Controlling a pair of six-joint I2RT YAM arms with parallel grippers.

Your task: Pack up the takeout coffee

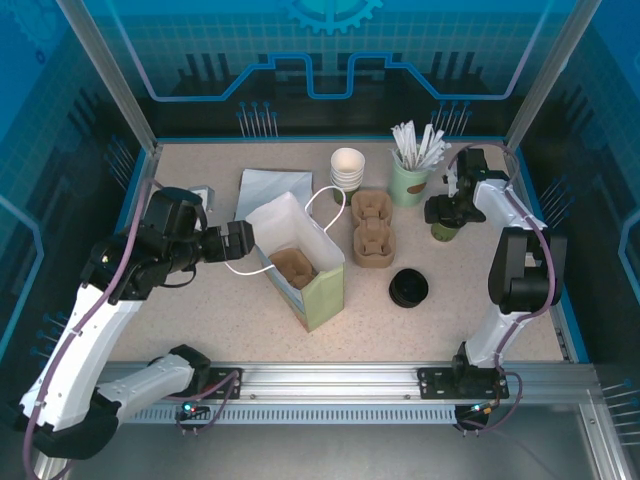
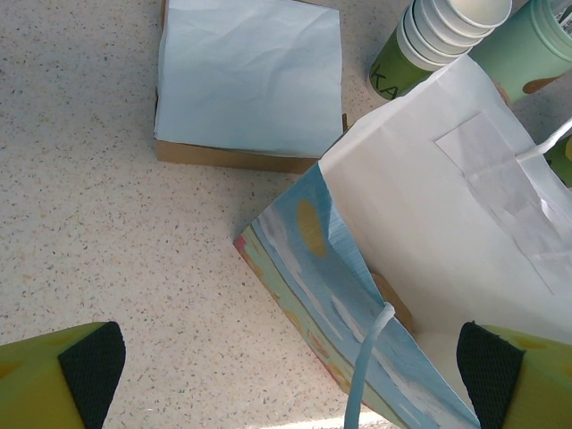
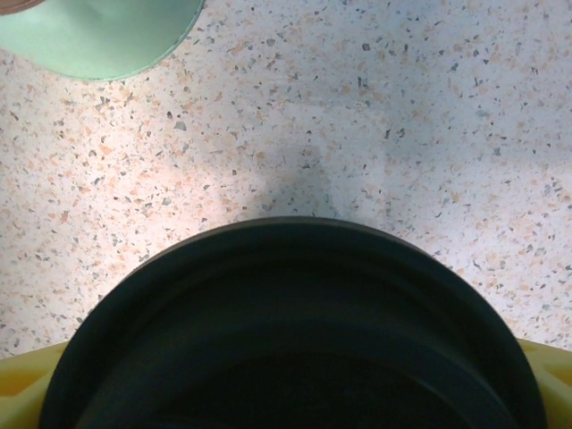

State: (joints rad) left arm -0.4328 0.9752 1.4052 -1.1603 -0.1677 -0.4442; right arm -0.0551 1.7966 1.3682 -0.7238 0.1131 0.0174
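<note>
**Operator:** Which step is in hand, and where is the cup?

**Inspector:** You are at the pick-up; the takeout coffee (image 1: 445,233) stands on the counter (image 1: 200,320) far to the right of the paper bag (image 1: 325,290), past the pulp carrier (image 1: 370,230) and close by the mint-green cup (image 1: 408,185) of sticks; your right gripper (image 1: 445,212) sits directly over it, with yellow fingers (image 3: 18,402) showing either side of a dark round top; I judge nothing packed yet.

**Operator:** And the grips?

**Inspector:** On the right, I cannot tell; that dark top hides the pads, so contact with the cup's sides is not shown; your left gripper (image 1: 242,243) hangs released at the bag's left rim, jaws wide, clamping nothing.

**Operator:** The next move?

**Inspector:** In my judgement: a firm, level close on the cup; a lift clear of the sticks; a carry to the bag's open mouth, where a brown pulp insert (image 1: 293,268) lies at the bottom; tilting risks a spill. Two things are hard to make out: whether the dark top is a seated lid, since a loose black lid (image 1: 408,288) lies right of the bag; and the cup's sides, mostly covered from above.
</note>
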